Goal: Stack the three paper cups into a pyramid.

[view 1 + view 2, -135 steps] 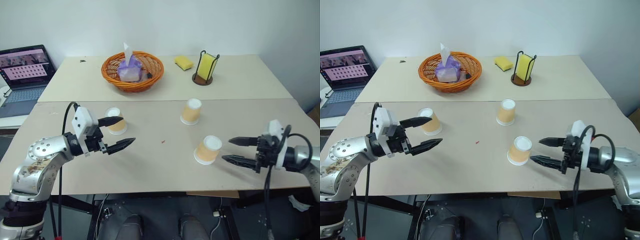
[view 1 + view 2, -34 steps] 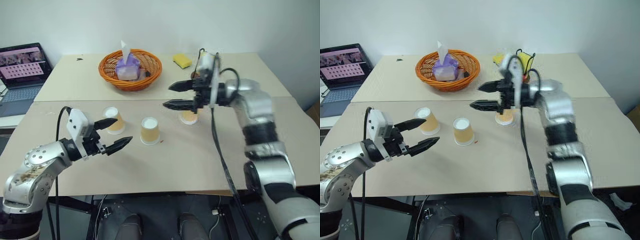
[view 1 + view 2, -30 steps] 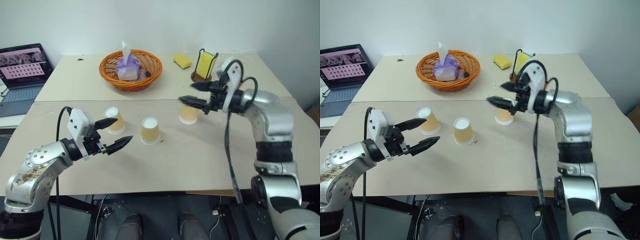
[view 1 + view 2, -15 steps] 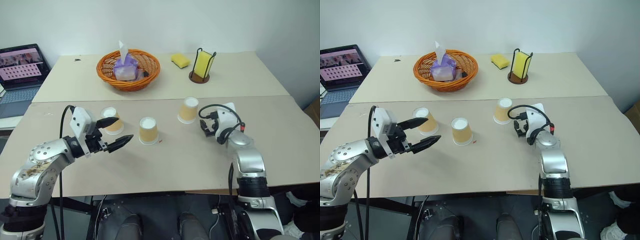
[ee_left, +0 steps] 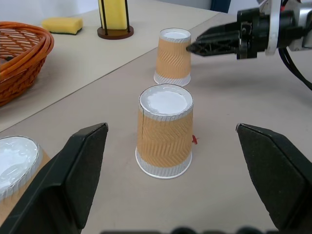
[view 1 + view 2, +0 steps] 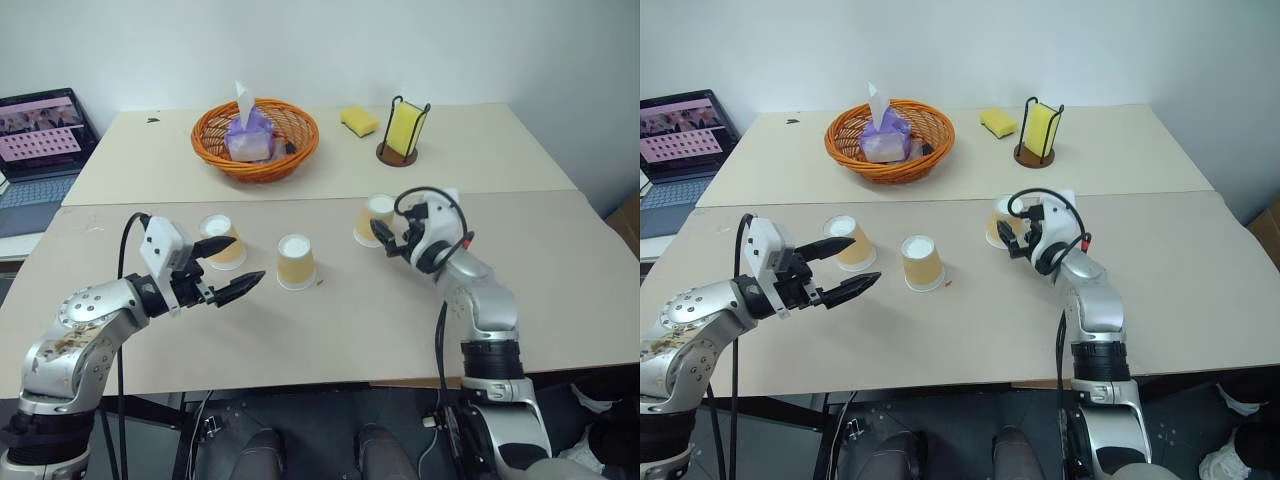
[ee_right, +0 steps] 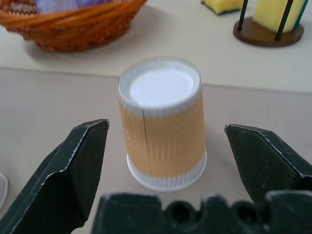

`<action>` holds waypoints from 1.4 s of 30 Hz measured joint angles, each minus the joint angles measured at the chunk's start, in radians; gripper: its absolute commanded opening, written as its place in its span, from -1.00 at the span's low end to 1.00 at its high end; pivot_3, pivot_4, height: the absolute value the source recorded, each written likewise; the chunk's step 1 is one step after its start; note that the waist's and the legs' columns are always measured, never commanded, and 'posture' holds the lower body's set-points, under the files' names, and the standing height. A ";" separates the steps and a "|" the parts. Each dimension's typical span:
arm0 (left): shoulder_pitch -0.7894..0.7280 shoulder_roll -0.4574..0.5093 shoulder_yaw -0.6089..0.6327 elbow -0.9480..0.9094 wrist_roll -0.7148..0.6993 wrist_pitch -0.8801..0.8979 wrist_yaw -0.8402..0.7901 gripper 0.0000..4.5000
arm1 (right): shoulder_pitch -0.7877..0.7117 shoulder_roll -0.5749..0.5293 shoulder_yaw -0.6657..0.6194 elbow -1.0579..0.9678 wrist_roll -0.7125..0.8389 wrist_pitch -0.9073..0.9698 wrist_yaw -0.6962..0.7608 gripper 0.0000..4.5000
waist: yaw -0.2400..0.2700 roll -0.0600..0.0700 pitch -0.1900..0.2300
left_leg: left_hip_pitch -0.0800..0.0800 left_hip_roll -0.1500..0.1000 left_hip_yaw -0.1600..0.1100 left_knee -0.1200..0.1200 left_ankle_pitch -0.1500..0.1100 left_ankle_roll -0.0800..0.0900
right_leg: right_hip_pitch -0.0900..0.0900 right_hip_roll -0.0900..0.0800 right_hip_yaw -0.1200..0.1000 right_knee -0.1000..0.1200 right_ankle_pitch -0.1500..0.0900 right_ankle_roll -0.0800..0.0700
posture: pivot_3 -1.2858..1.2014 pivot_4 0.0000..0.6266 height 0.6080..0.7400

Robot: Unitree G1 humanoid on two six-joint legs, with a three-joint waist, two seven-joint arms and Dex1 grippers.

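All three paper cups stand upside down, white bases up, in a row across the near table [image 6: 560, 250]. None is stacked; the pyramid is not yet started.

**Cup positions (head view, clock-face from the table centre)**
- Left cup [image 6: 222, 242]: at 9 o'clock, just past the left gripper's upper finger.
- Middle cup [image 6: 297, 262]: near the centre, just beside the left cup but apart from it. These two appear to be set as the base pair.
- Right cup [image 6: 377, 219]: at 2 o'clock, well apart from the base pair. By its position it is the likely candidate for the top tier.

**Right gripper** [image 6: 385, 235]
- State: jaws spread wide, holding nothing.
- In the right wrist view the right cup sits centred between the two fingers [image 7: 73, 165], with clear gaps on both sides. The gripper points level at mid-height of the cup wall, an alignment suited to a side grasp.

**Left gripper** [image 6: 232, 268]
- State: jaws fully spread, holding nothing.
- It hovers at 8 o'clock, pointing towards the middle cup, which its wrist view frames between the fingers at a distance.

**Background items**
An orange wicker basket [image 6: 255, 140], a loose yellow sponge [image 6: 361, 121] and a wire sponge holder [image 6: 403, 133] occupy the far table, clear of the work area.
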 measured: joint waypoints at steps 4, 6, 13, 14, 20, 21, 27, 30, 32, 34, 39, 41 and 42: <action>0.007 0.000 0.002 -0.015 0.000 0.000 0.004 1.00 | -0.012 -0.016 0.009 0.071 -0.008 -0.039 -0.004 0.99 | 0.000 0.000 0.000 | 0.000 0.000 0.000 0.000 0.000 0.000 | 0.000 0.000 0.000 0.000 0.000 0.000 | 0.03 -0.52 1.00; 0.011 0.000 0.004 -0.020 0.000 0.000 0.007 1.00 | -0.027 -0.017 0.020 0.123 -0.017 -0.067 -0.004 0.99 | -0.001 0.000 0.000 | 0.000 0.000 0.000 0.000 0.000 0.000 | 0.000 0.000 0.000 0.000 0.000 0.000 | 0.03 -0.52 1.00; 0.022 0.000 0.010 -0.027 0.000 0.001 0.018 1.00 | -0.101 -0.007 0.048 0.256 -0.038 -0.161 -0.003 0.99 | -0.003 0.000 0.000 | 0.000 0.000 0.000 0.000 0.000 0.000 | 0.000 0.000 0.000 0.000 0.000 0.000 | 0.03 -0.52 1.00; 0.025 0.001 0.012 -0.028 -0.001 0.001 0.018 1.00 | -0.107 -0.005 0.050 0.267 -0.039 -0.170 -0.003 0.99 | -0.003 0.000 0.000 | 0.000 0.000 0.000 0.000 0.000 0.000 | 0.000 0.000 0.000 0.000 0.000 0.000 | 0.03 -0.52 1.00; 0.028 0.002 0.029 -0.039 0.000 0.001 0.022 1.00 | -0.165 0.011 0.057 0.377 -0.040 -0.230 0.003 0.99 | -0.003 0.000 0.000 | 0.000 0.000 0.000 0.000 0.000 0.000 | 0.000 0.000 0.000 0.000 0.000 0.000 | 0.03 -0.52 1.00; 0.028 0.002 0.029 -0.039 0.000 0.002 0.022 1.00 | -0.171 0.013 0.058 0.388 -0.040 -0.235 0.004 0.99 | -0.003 0.000 0.000 | 0.000 0.000 0.000 0.000 0.000 0.000 | 0.000 0.000 0.000 0.000 0.000 0.000 | 0.03 -0.52 1.00; 0.034 0.002 0.032 -0.042 0.000 0.004 0.026 1.00 | -0.208 0.016 0.059 0.454 -0.041 -0.274 0.004 0.99 | -0.003 0.000 0.000 | 0.000 0.000 0.000 0.000 0.000 0.000 | 0.000 0.000 0.000 0.000 0.000 0.000 | 0.03 -0.52 1.00; 0.036 0.003 0.037 -0.042 0.000 0.008 0.027 1.00 | -0.211 0.015 0.059 0.465 -0.041 -0.280 0.004 0.67 | -0.003 0.000 0.000 | 0.000 0.000 0.000 0.000 0.000 0.000 | 0.000 0.000 0.000 0.000 0.000 0.000 | 0.03 -0.52 1.00; 0.037 0.003 0.037 -0.042 0.000 0.010 0.027 1.00 | -0.211 0.015 0.059 0.470 -0.041 -0.282 0.004 0.42 | -0.003 0.000 0.000 | 0.000 0.000 0.000 0.000 0.000 0.000 | 0.000 0.000 0.000 0.000 0.000 0.000 | 0.03 -0.52 1.00; 0.037 0.003 0.037 -0.043 0.000 0.011 0.027 1.00 | -0.211 0.015 0.059 0.470 -0.041 -0.284 0.004 0.24 | -0.004 0.000 0.000 | 0.000 0.000 0.000 0.000 0.000 0.000 | 0.000 0.000 0.000 0.000 0.000 0.000 | 0.03 -0.52 1.00; 0.038 0.003 0.037 -0.044 0.000 0.012 0.027 1.00 | -0.211 0.015 0.059 0.470 -0.041 -0.284 0.005 0.24 | -0.003 0.000 0.000 | 0.000 0.000 0.000 0.000 0.000 0.000 | 0.000 0.000 0.000 0.000 0.000 0.000 | 0.03 -0.52 1.00; 0.039 0.003 0.037 -0.044 0.000 0.012 0.027 1.00 | -0.209 0.010 0.063 0.458 -0.040 -0.284 0.016 0.24 | -0.003 0.000 0.000 | 0.000 0.000 0.000 0.000 0.000 0.000 | -0.001 0.000 0.000 0.000 0.000 0.000 | 0.03 -0.52 1.00; 0.038 0.003 0.037 -0.044 0.000 0.012 0.027 1.00 | -0.205 0.003 0.065 0.438 -0.036 -0.280 0.032 0.24 | -0.003 0.000 0.000 | 0.000 0.000 0.000 0.000 0.000 0.000 | -0.001 0.000 0.000 0.000 0.000 0.000 | 0.03 -0.52 1.00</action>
